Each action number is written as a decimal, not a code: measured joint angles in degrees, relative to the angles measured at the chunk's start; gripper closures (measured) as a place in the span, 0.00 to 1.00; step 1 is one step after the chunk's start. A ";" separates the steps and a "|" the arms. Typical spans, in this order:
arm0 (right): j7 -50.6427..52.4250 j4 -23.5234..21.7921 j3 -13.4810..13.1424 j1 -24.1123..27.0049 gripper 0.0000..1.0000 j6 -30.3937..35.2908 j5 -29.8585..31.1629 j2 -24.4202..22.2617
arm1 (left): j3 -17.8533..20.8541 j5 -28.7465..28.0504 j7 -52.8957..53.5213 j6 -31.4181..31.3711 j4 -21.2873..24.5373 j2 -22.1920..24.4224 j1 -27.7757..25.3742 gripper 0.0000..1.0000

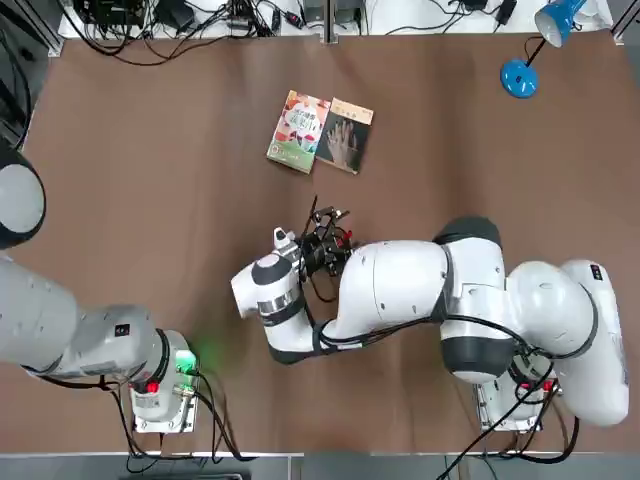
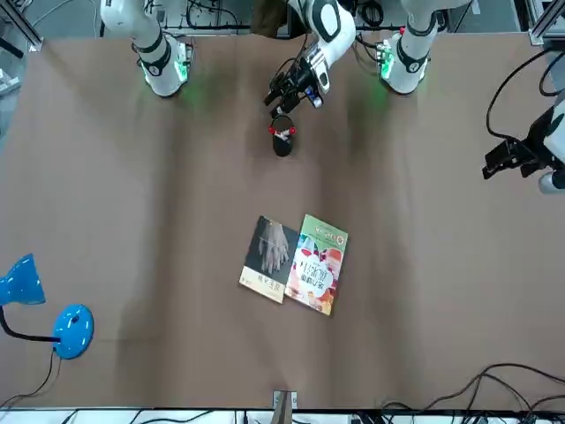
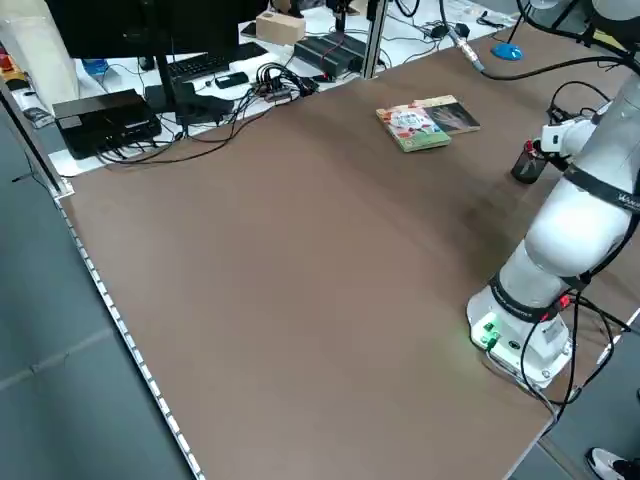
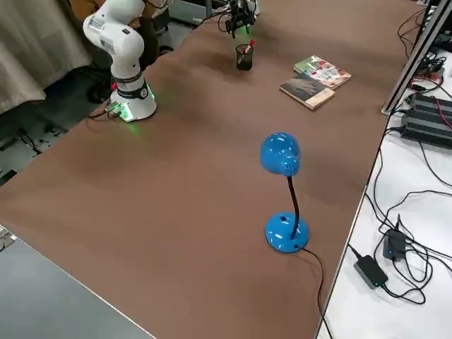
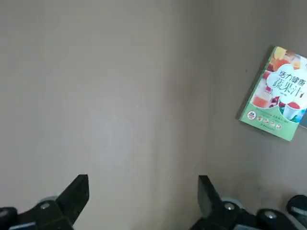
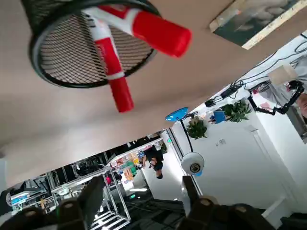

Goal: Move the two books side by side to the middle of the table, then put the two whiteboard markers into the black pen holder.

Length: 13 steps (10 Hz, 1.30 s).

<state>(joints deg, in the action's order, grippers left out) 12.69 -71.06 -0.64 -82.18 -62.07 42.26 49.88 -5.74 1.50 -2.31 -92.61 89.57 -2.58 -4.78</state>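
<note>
The right gripper (image 6: 139, 203) hangs with fingers apart and empty just above the black pen holder (image 6: 62, 57). Both whiteboard markers (image 6: 112, 72) stand inside it, long axes leaning, red caps up toward the fingers — best to retreat straight up, clear of them. The left gripper (image 5: 144, 199), open, idles far aside.

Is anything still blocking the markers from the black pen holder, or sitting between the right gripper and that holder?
Nothing visible does. Both whiteboard markers already stand in the black pen holder, red caps sticking out. The right gripper hangs open just beside the holder, on the robot's side, with only bare table between them.
</note>
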 joint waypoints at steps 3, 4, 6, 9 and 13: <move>0.25 6.91 -0.79 4.07 0.01 3.19 -0.41 -2.01 | -0.17 -0.01 0.13 0.00 -1.94 -1.54 0.39 0.00; 0.44 9.50 -0.88 7.32 0.00 3.48 -0.46 -3.31 | -0.16 -0.02 0.14 0.00 -2.16 -1.98 0.38 0.00; 1.09 12.30 -0.98 15.29 0.00 3.47 -0.64 -6.88 | -0.18 -0.03 0.05 0.51 -2.27 -2.28 0.39 0.00; 1.48 12.61 -0.93 30.55 0.00 -1.40 -1.25 -10.04 | -0.20 -0.05 0.33 0.68 -2.42 -2.44 0.36 0.00; 1.05 12.65 -1.15 49.34 0.00 -10.70 -4.70 -10.91 | -0.19 -0.08 0.50 0.68 -3.13 -2.44 0.31 0.00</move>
<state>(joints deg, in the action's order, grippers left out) 13.74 -58.42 -1.78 -32.84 -72.77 37.56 38.97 -5.92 1.42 -1.82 -91.93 86.45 -5.02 -4.47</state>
